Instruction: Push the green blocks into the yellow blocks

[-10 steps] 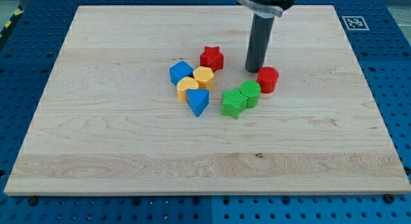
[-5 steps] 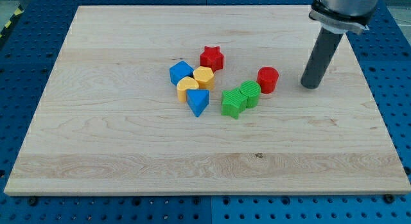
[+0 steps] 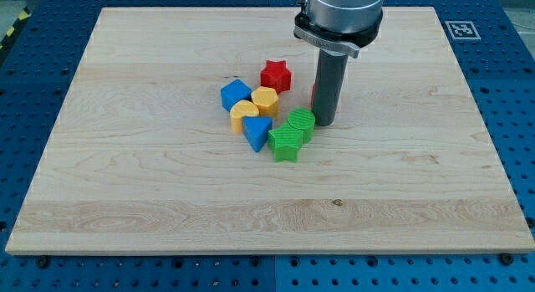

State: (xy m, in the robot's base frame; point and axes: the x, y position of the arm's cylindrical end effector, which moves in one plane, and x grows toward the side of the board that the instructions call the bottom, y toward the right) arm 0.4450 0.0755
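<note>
Two green blocks sit just below the board's middle: a round ribbed green block (image 3: 302, 124) and a green star-like block (image 3: 286, 143), touching each other. The green star touches the blue wedge (image 3: 258, 133). Two yellow blocks, a hexagonal one (image 3: 265, 100) and a rounded one (image 3: 243, 115), lie touching, to the view's left of the greens and apart from them. My tip (image 3: 323, 122) stands right beside the round green block, on its right side. The rod hides most of the red cylinder (image 3: 313, 94) behind it.
A blue cube (image 3: 236, 94) touches the yellow blocks on their left. A red star (image 3: 276, 75) sits above the hexagonal yellow block. The wooden board (image 3: 125, 175) lies on a blue perforated table, with a marker tag (image 3: 461, 29) at the top right corner.
My tip swung from the right of the red cylinder back leftward to the greens. Both green blocks slid left and slightly down; the green star now touches the blue wedge.
</note>
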